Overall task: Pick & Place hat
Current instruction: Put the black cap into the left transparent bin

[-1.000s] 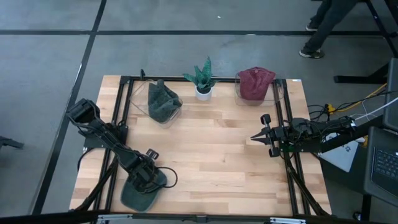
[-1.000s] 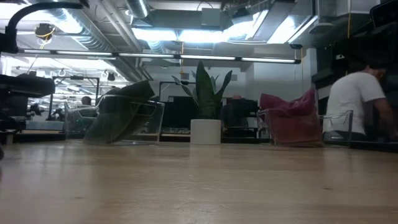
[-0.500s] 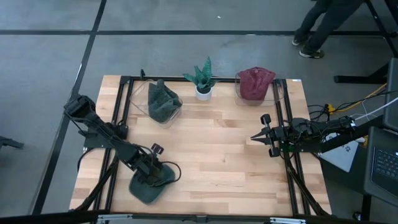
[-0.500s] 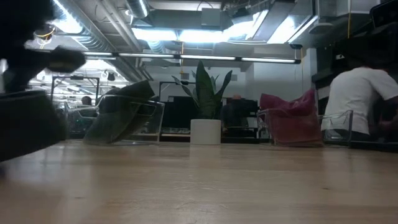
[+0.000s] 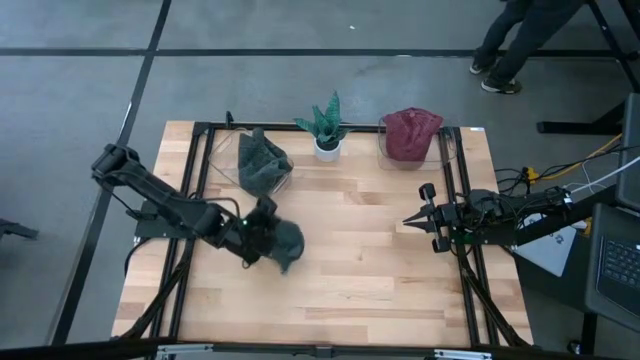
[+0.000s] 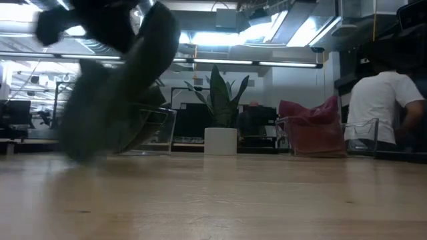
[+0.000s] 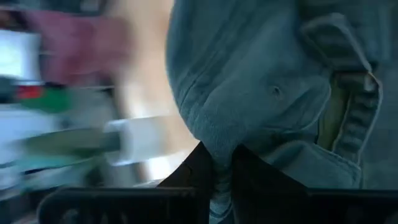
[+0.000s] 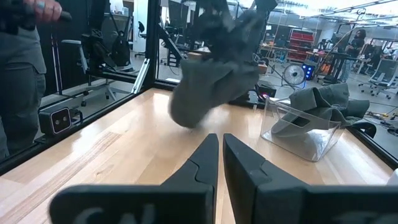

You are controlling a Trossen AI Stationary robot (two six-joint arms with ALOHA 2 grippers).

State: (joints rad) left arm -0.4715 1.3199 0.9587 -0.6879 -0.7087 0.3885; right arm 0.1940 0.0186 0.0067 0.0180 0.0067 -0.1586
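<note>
A grey-green hat (image 5: 286, 243) hangs above the left half of the wooden table (image 5: 360, 290), with my left gripper (image 5: 262, 231) shut on it. It shows blurred at the left of the low view as the hat (image 6: 113, 93). In the left wrist view the hat (image 7: 261, 81) fills the picture above the fingers. In the right wrist view the hat (image 8: 208, 74) hangs in the air. My right gripper (image 5: 410, 221) waits at the table's right side, shut (image 8: 221, 152) and touching nothing. My left gripper pinches a bunched fold of the hat's cloth (image 7: 219, 148) between its two fingers (image 7: 193, 171). The fingers slant downward, coming from the table's left. The hat hangs crumpled below and beyond them, and in the right wrist view it is lifted clear of the table.
At the far edge stand a clear bin holding a green hat (image 5: 262, 160), a small potted plant (image 5: 327, 132) and a clear bin holding a red hat (image 5: 409, 135). A black frame (image 5: 190, 210) runs along the table's sides. People stand beyond the table (image 6: 380, 107).
My left gripper was down on the hat lying flat near the table's near left corner. It has risen and swung toward the far edge and the table's middle, tipping from steeply down to a slant. The hat has come off the table and now hangs crumpled.
</note>
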